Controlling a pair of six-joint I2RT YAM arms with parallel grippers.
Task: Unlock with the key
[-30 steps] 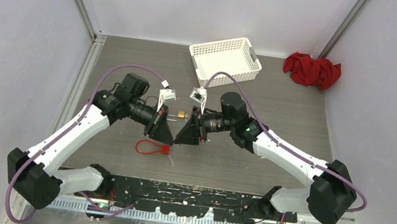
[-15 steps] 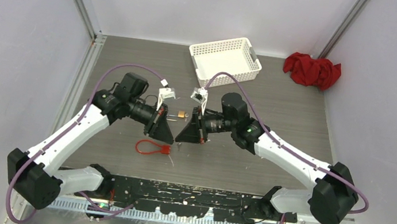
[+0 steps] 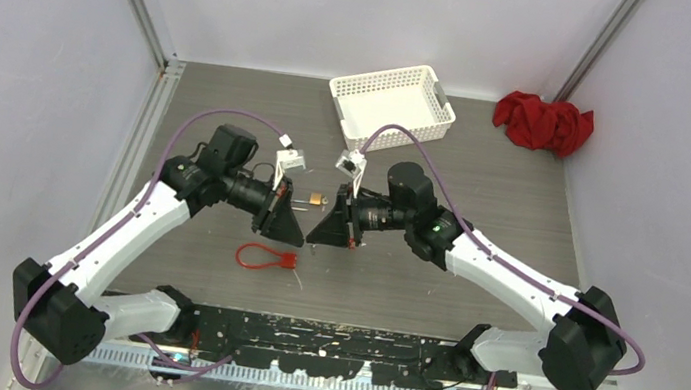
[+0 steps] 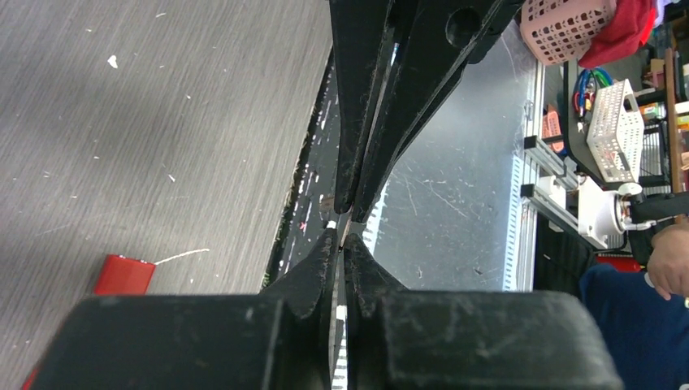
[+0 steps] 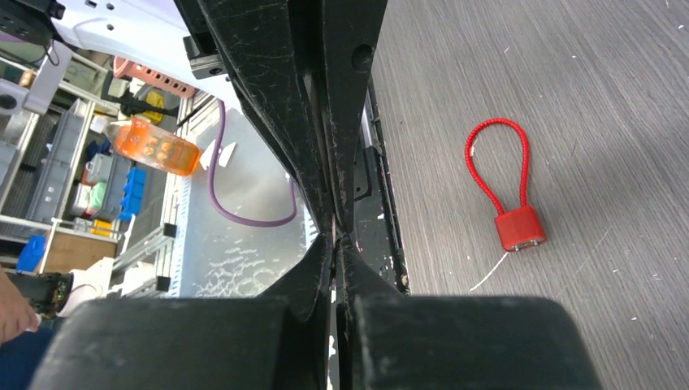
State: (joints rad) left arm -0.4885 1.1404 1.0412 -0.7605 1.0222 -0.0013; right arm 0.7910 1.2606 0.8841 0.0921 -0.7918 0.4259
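Note:
A red padlock (image 3: pixel 283 260) with a red cable loop lies on the grey table just below both grippers; it shows in the right wrist view (image 5: pixel 520 228) and partly in the left wrist view (image 4: pixel 123 275). My left gripper (image 3: pixel 309 197) and right gripper (image 3: pixel 326 200) meet tip to tip above the table. A small brass key (image 3: pixel 318 196) sits between their tips. In each wrist view the jaws are pressed together on a thin edge-on sliver: the left gripper (image 4: pixel 342 237) and the right gripper (image 5: pixel 335 241).
A white slotted basket (image 3: pixel 393 103) stands at the back centre. A red cloth (image 3: pixel 544 121) lies at the back right by the wall. A black rail (image 3: pixel 332 340) runs along the near edge between the arm bases.
The right arm's elbow has drifted slightly to the right. The gripper tips stay together with the key between them. The padlock has not moved.

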